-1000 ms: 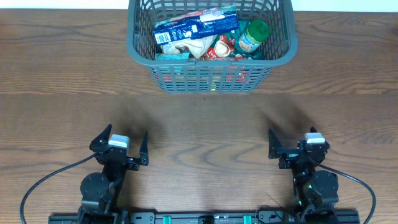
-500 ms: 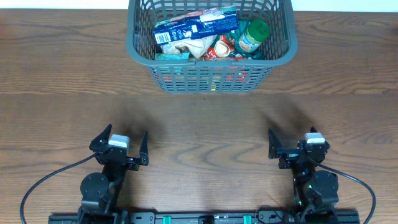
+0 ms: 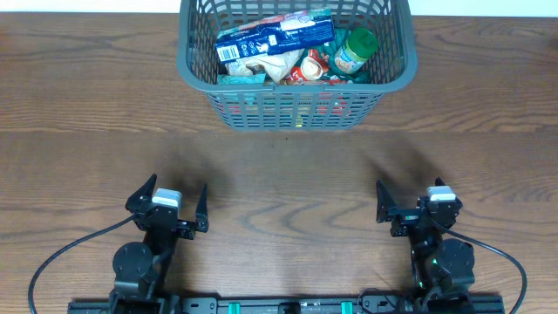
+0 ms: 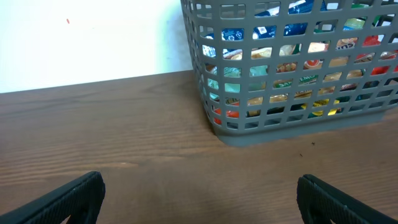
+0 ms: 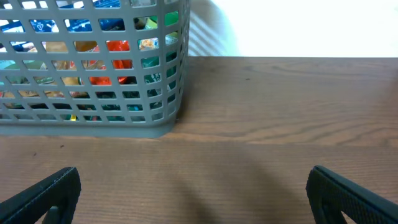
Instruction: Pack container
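The container is a dark grey lattice basket at the far middle of the table. It holds several packets, among them a blue packet and a green-lidded jar. It also shows in the left wrist view and the right wrist view. My left gripper is open and empty near the front left, far from the basket; its fingers frame bare wood. My right gripper is open and empty near the front right.
A brown wooden table lies between the grippers and the basket. A white wall stands behind the table's far edge. Black cables run from the arm bases at the front edge.
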